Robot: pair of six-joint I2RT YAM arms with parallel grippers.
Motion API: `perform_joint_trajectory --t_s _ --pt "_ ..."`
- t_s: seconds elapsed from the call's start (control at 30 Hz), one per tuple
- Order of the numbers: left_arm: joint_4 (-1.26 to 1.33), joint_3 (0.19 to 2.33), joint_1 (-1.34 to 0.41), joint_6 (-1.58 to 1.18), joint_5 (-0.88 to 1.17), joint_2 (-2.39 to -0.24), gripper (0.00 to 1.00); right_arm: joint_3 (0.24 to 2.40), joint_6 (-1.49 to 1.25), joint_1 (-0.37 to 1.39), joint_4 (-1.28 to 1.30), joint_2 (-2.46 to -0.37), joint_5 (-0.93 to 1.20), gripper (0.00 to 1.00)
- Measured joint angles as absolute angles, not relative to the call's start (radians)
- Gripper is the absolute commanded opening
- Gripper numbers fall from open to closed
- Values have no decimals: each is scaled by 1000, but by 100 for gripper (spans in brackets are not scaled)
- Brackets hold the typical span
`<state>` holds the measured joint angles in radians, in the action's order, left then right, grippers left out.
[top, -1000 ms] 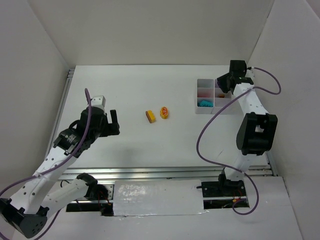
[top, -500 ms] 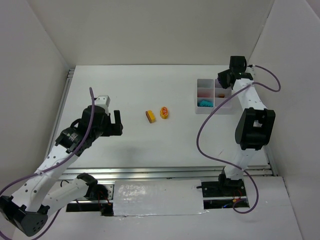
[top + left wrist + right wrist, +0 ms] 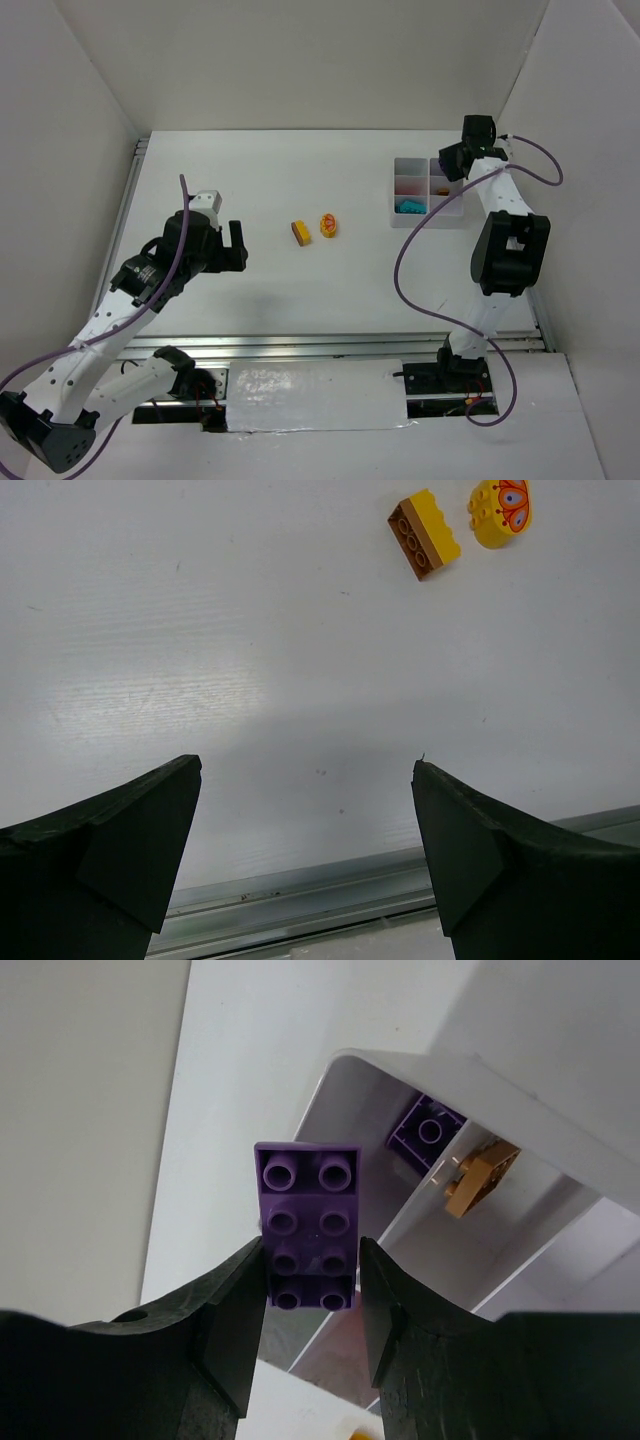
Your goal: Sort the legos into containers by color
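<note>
The right gripper (image 3: 310, 1260) pinches a glossy purple rectangular studded plastic brick (image 3: 305, 1200) by its long sides. Beyond its fingertips, a second purple brick (image 3: 425, 1132) lies in a cell of the translucent whitish plastic tray (image 3: 520, 1090). The left gripper (image 3: 305, 770) is spread wide; a yellow studded block (image 3: 424, 534) and yellow rounded oval (image 3: 500, 508) lie ahead, rightward.

walls (image 3: 300, 60): plain white | table (image 3: 300, 290): white, matte | rail (image 3: 330, 345): aluminium, near edge
</note>
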<state>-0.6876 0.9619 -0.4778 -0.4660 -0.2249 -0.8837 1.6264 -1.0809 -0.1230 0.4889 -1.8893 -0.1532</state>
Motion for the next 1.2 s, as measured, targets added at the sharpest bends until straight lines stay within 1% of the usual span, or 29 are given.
perform_joint_trajectory --t_s 0.1,0.23,0.4,0.57,0.67,0.7,0.83,1.03,1.1,1.2 --pt "-687 962 -478 -465 -220 -884 100 1626 -1076 -128 488 -1898 -150 50" --pt "-687 962 -478 -451 -212 -884 100 1627 -1073 -134 487 -1901 -138 60" --pt "-687 962 -478 -447 -205 -884 100 1629 -1065 -141 487 -1910 -118 63" --pt "-687 962 -477 -448 -204 -884 99 1628 -1054 -142 471 -1909 -97 72" --pt "-687 962 -471 -451 -205 -887 100 1592 -1028 -135 450 -1880 -70 88" --pt "-688 962 -469 -452 -207 -889 100 1575 -1013 -131 449 -1862 -70 99" --pt "-692 963 -447 -485 -231 -896 99 1469 -929 -68 426 -1721 -73 100" --pt "-694 991 -431 -601 -257 -961 99 1289 -756 131 366 -1451 29 100" --pt "-690 1010 -430 -637 -252 -1016 99 1271 -687 208 369 -1422 70 100" --pt "-664 1031 -430 -690 -235 -1116 100 1270 -605 331 390 -1452 86 100"
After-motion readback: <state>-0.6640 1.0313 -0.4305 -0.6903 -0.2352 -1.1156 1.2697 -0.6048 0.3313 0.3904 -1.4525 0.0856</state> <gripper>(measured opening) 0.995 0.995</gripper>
